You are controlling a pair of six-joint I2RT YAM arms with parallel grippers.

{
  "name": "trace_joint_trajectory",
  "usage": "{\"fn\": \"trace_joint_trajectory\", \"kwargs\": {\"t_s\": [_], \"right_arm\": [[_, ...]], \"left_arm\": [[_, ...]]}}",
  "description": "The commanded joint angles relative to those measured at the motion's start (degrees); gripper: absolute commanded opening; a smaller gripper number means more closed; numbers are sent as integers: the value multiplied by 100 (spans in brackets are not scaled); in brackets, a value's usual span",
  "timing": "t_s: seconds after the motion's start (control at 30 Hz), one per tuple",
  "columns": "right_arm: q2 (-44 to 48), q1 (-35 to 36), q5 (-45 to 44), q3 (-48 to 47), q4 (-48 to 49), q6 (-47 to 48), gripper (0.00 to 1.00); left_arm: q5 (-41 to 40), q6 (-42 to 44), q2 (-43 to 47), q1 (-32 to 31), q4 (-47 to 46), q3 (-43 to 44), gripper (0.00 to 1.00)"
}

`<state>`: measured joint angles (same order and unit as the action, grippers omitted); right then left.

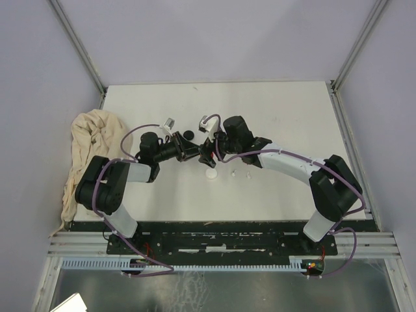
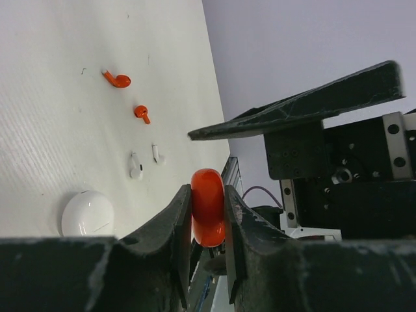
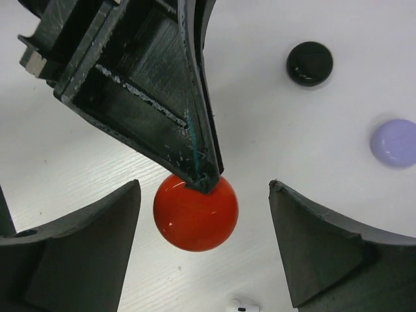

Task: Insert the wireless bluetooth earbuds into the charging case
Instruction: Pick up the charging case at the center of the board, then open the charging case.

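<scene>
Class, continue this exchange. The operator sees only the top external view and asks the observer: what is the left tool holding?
Observer: The left tool holds a red case, pinched edge-on between its fingers.
Operator: Is the right tool gripping it too?
Observer: No. The right tool is open, with one finger on each side of the case, neither touching it.
Operator: Where are the red earbuds?
Observer: The red earbuds both lie loose on the table, apart from each other.
</scene>
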<state>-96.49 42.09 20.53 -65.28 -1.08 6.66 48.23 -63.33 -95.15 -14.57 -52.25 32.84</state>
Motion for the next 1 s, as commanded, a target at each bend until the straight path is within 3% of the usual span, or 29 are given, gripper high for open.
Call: {"fn": "trace_joint_trajectory", "kwargs": {"t_s": [0.0,0.2,0.5,0.97], "right_arm": [[619,-109,-457,84,680,-583,90],[923,-125,-1729,144,452,-1510,95],[708,-123,-2509,-16,0,-1903,96],[20,-130,-2262,-214,34,-2010,96]], "left_arm": [[-209,-508,-159,-20,-794,98,3],[-953,-1170,-284,-11,-1655,-220,3],[-1866,-2905,-1292,-49,-4441,-892,3],[-1901,-3010,-1219,-73,-4667,-1034,3]]}}
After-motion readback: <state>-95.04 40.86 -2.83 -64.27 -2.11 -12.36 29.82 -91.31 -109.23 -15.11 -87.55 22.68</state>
